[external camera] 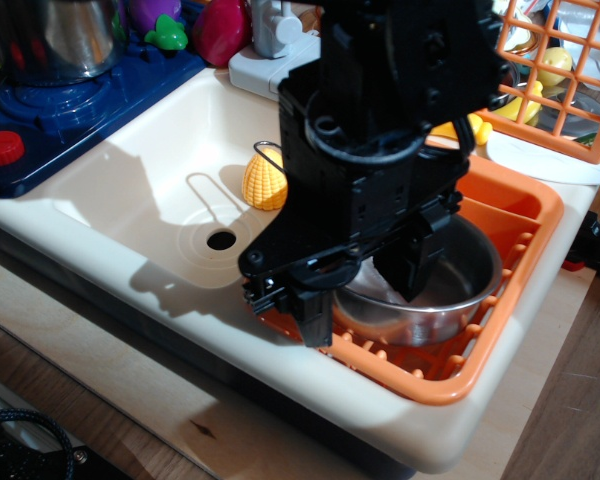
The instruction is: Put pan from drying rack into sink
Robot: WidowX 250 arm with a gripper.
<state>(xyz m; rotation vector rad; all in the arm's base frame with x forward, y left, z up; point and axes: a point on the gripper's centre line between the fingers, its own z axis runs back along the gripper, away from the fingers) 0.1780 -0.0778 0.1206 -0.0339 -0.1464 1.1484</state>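
Note:
The shiny steel pan [452, 288] sits in the orange drying rack [500, 352] to the right of the sink [140, 170]. Its thin wire handle [270, 150] sticks out over the sink, by a yellow toy corn [265, 182]. My black gripper [365, 290] is low over the pan's left side and open. One finger [315, 318] is outside the near-left rim over the rack's edge, and the other finger [410, 268] is inside the pan. The arm hides most of the pan's left half. The cream sink holds only the corn, and its dark drain [221, 240] shows.
A tall steel pot [50, 40] stands on the blue stove [40, 120] at the back left, with a red knob [2, 148]. A grey faucet [275, 28] is behind the sink. A flat orange grid panel [565, 90] leans at the back right.

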